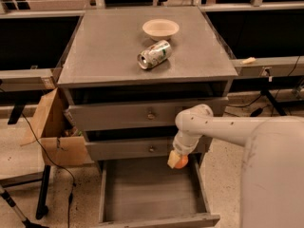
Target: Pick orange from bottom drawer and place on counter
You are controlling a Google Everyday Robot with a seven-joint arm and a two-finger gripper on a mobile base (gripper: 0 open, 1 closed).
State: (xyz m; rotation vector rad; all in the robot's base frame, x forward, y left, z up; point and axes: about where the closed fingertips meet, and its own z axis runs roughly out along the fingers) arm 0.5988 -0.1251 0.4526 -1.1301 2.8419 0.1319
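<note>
End effector (175,159): pinched onto the orange (182,162), over the right rear of the bottom drawer (142,194).
Orange: held off the drawer floor.
Handling: judged light, firm, smooth; best gripped across its middle.

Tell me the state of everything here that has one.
gripper: over the bottom drawer's back right, shut on the orange.
orange: held.
bottom drawer: open.
middle drawer: shut.
top drawer: shut.
can: on its side on the counter.
bowl: upright.

Lab: benches (266,63), cables (70,198); tool (175,159) gripping orange (182,162) over drawer (147,189).
</note>
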